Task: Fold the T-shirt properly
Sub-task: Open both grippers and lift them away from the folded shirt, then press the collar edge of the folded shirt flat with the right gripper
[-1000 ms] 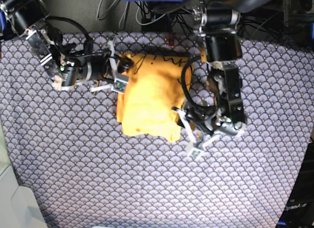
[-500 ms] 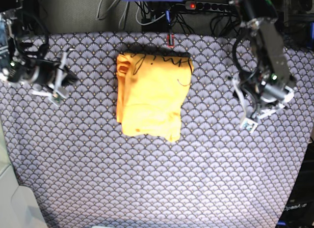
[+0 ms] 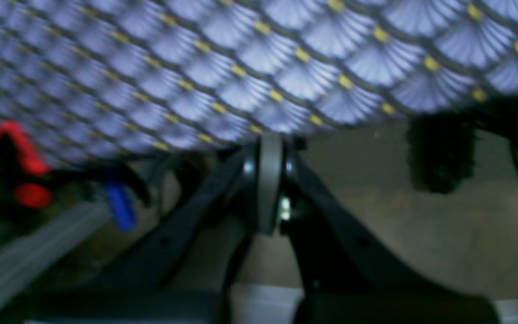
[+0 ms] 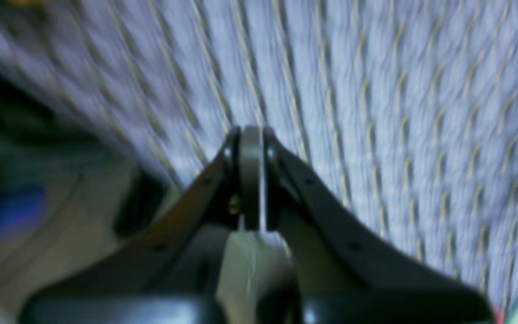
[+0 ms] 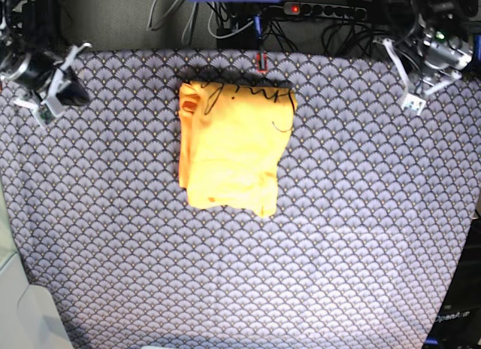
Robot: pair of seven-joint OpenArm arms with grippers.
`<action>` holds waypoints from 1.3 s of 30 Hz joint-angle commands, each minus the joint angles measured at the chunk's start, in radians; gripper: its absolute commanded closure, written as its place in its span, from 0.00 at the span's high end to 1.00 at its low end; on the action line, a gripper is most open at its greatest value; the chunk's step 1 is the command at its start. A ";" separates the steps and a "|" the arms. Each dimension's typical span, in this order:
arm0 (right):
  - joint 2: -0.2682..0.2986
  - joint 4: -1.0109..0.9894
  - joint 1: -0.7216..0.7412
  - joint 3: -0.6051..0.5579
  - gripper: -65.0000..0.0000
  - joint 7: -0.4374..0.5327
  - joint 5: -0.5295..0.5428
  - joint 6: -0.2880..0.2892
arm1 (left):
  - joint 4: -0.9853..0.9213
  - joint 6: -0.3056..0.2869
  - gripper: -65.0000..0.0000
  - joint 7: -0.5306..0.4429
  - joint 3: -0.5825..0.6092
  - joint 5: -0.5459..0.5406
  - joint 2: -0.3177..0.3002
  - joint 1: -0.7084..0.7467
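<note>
Cloth [image 5: 248, 289] with a blue-grey scallop pattern covered the surface across the lower part of the base view, bare of anything else there. Above it, a little left of centre, lay the T-shirt [image 5: 233, 146], a compact yellow-orange bundle with thin dark scribbles along its top edge.

At the upper left corner sat the right hand [image 5: 46, 114], and at the upper right corner the left hand [image 5: 412, 102], both well apart from the shirt. Each wrist view showed its own fingers pressed together on nothing: the left hand [image 3: 270, 139] over the cloth's edge, the right hand [image 4: 251, 130] over the cloth itself.

The step looked like withdrawal with the fold finished. To do it well, I would judge that both arms should travel high and wide of the bundle, so no finger or cable snags a layer. The bottom hem looked uneven, so a light squaring could help.

How many layers the bundle held, and whether the sleeves were tucked evenly inside, could not be made out. Both wrist views were blurred, and neither showed the shirt. Both arms were cut off by the frame edges.
</note>
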 commanded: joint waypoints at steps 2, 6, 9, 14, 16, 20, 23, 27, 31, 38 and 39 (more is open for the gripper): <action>0.008 0.037 0.083 -0.040 0.00 -0.005 -0.002 0.004 | 0.017 0.001 0.00 -0.019 -0.006 -0.003 -0.007 0.007; -0.012 0.017 0.310 -0.201 0.00 -0.164 -0.004 0.004 | 0.017 0.001 0.00 -0.024 -0.006 -0.005 -0.007 0.050; -0.072 0.020 0.445 -0.293 0.00 -0.278 -0.004 0.004 | 0.017 0.001 0.00 -0.031 -0.007 -0.005 -0.015 0.093; -0.209 0.018 0.506 -0.406 0.00 -0.331 -0.004 0.004 | 0.013 0.001 0.00 -0.163 -0.037 -0.002 -0.014 0.196; -0.247 0.018 0.506 -0.463 0.00 -0.328 -0.004 0.004 | -0.006 0.001 0.00 -0.188 -0.057 -0.002 -0.012 0.210; -0.295 0.015 0.506 -0.574 0.00 -0.322 -0.004 0.004 | -0.068 0.001 0.00 -0.203 -0.103 -0.002 -0.014 0.213; -0.307 -0.018 0.500 -0.644 0.00 -0.298 -0.004 0.004 | -0.108 -0.051 0.00 -0.205 -0.135 -0.002 -0.017 0.217; -0.298 -0.183 0.500 -0.686 0.00 -0.179 -0.005 0.004 | -0.117 -0.058 0.00 -0.205 -0.192 -0.002 -0.009 0.213; -0.262 -0.396 0.511 -0.709 0.00 -0.044 -0.005 0.004 | -0.117 -0.058 0.00 -0.205 -0.216 0.000 -0.009 0.213; -0.167 -0.453 0.498 -0.742 0.00 0.052 -0.002 0.004 | -0.117 -0.058 0.00 -0.205 -0.216 0.000 -0.012 0.214; -0.150 -0.401 0.486 -0.742 0.00 0.049 -0.002 0.004 | -0.118 -0.058 0.00 -0.205 -0.215 0.000 -0.012 0.213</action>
